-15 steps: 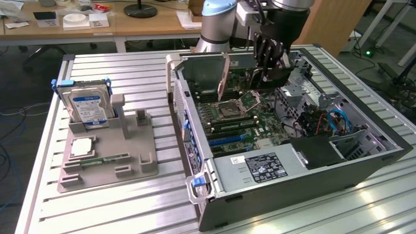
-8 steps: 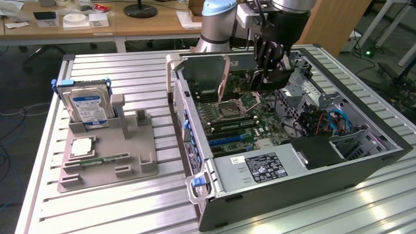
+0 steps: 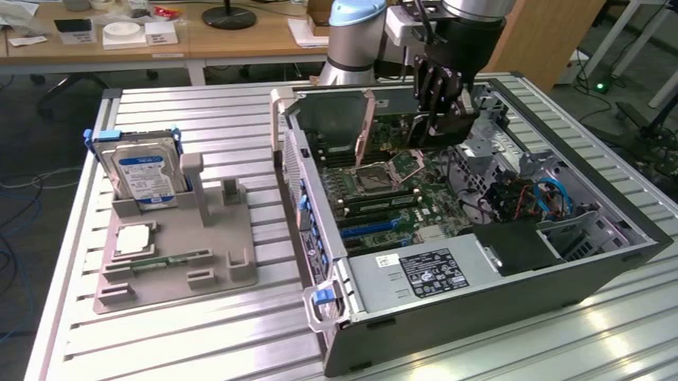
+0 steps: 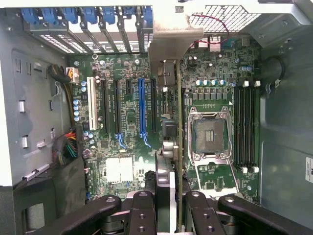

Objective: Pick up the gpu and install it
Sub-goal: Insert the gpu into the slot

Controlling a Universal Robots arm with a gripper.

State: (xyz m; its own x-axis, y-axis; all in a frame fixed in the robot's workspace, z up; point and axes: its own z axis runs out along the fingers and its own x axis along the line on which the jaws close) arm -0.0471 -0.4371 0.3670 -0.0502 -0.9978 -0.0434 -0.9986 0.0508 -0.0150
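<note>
GPU (image 4: pixel 179 122) pinched edge-on by gripper (image 4: pixel 170 196), held inside open computer case (image 3: pixel 593 270) over motherboard (image 4: pixel 128 161), between expansion slots (image 4: pixel 141 105) and CPU socket (image 4: pixel 209 129).

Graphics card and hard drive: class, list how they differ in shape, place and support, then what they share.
Shape: the graphics card is a thin board with a metal bracket; the hard drive is boxy with a blue-white label.
Place: the card hangs over the open computer case; the drive sits at the exterior view's left.
Support: the gripper clamps the card; a grey stand holds the drive.
Both stand on edge.
</note>
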